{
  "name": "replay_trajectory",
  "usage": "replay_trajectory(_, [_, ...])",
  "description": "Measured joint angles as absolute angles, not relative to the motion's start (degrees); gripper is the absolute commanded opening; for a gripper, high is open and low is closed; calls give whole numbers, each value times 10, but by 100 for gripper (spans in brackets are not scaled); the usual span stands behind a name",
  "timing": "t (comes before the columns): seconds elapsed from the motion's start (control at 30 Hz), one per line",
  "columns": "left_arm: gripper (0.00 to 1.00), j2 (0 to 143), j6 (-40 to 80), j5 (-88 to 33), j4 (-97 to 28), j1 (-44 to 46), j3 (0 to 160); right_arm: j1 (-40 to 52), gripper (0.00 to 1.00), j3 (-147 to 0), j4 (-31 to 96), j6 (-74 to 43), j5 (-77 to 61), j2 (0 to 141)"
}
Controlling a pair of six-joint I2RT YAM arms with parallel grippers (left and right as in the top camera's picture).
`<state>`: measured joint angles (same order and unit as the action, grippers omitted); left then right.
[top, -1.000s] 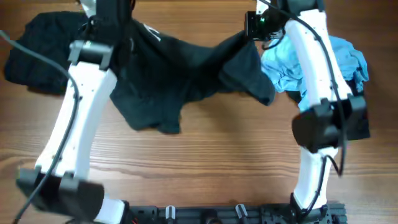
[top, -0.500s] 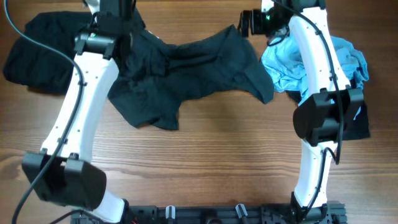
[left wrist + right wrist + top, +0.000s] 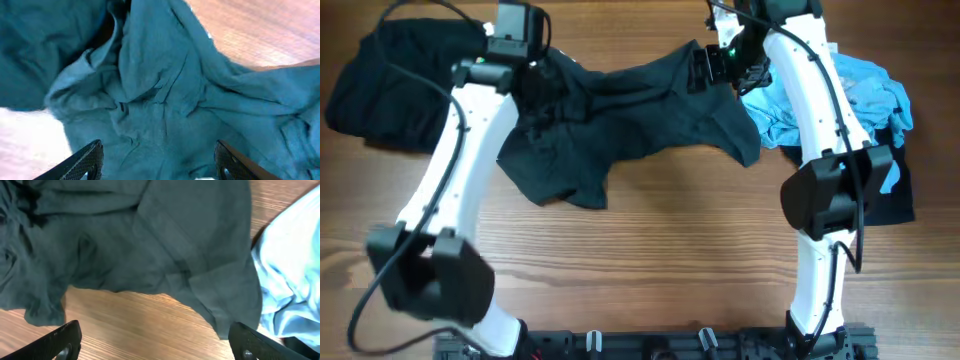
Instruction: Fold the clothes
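Wooden table [image 3: 670, 260] holds a rumpled dark green T-shirt [image 3: 630, 110] under both sets of spread jaws.

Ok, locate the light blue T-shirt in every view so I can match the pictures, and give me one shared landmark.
Overhead: the light blue T-shirt lies bunched at the upper right.
Left wrist: not in it.
Right wrist: it runs along the right edge.
Shared landmark: the dark T-shirt, crumpled across all three views, its sleeve beside the blue one.
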<state>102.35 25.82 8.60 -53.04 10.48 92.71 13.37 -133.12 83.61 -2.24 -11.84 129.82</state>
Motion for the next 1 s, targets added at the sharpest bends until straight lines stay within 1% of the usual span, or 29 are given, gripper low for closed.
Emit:
replay_trajectory(0.07, [82, 1065, 251, 83, -499, 106, 925, 142, 95, -1331, 831, -22, -119, 1298])
replay_trajectory(0.2, [90, 1117, 216, 82, -439, 112, 923, 156, 95, -1323, 821, -22, -120, 1298])
replay_trajectory(0.37, [91, 1165, 169, 90, -369, 114, 922, 158, 94, -1323, 820, -22, -120, 1298])
replay_trajectory(0.47, [88, 1193, 137, 91, -347, 114, 922, 158, 94, -1323, 820, -22, -120, 1298])
replay_trajectory(0.5, [86, 1202, 128, 91, -340, 114, 922, 158, 94, -1323, 820, -22, -120, 1298])
replay_trajectory(0.57, [76, 1227, 115, 91, -332, 114, 922, 158, 93, -1323, 819, -22, -120, 1298])
replay_trajectory(0.6, [65, 1237, 109, 91, -329, 114, 922, 158, 93, -1323, 818, -22, -120, 1298])
replay_trajectory(0.63, [50, 1243, 106, 91, -327, 114, 922, 158, 93, -1323, 818, -22, -120, 1298])
replay_trajectory(0.67, [43, 1248, 106, 91, -324, 114, 922, 158, 92, -1323, 814, -22, -120, 1298])
replay_trajectory(0.7, [42, 1251, 100, 91, -322, 114, 922, 158, 91, -1323, 813, -22, -120, 1298])
replay_trajectory(0.73, [36, 1251, 96, 91, -316, 114, 922, 158, 90, -1323, 811, -22, -120, 1298])
replay_trajectory(0.77, [23, 1251, 97, 92, -308, 114, 922, 158, 90, -1323, 811, -22, -120, 1298])
replay_trajectory(0.83, [6, 1251, 94, 92, -302, 114, 922, 158, 90, -1323, 811, -22, -120, 1298])
replay_trajectory(0.87, [4, 1251, 95, 100, -302, 114, 922, 158, 90, -1323, 810, -22, -120, 1298])
replay_trajectory(1.0, [4, 1244, 95, 123, -331, 114, 923, 158, 90, -1323, 808, -20, -120, 1298])
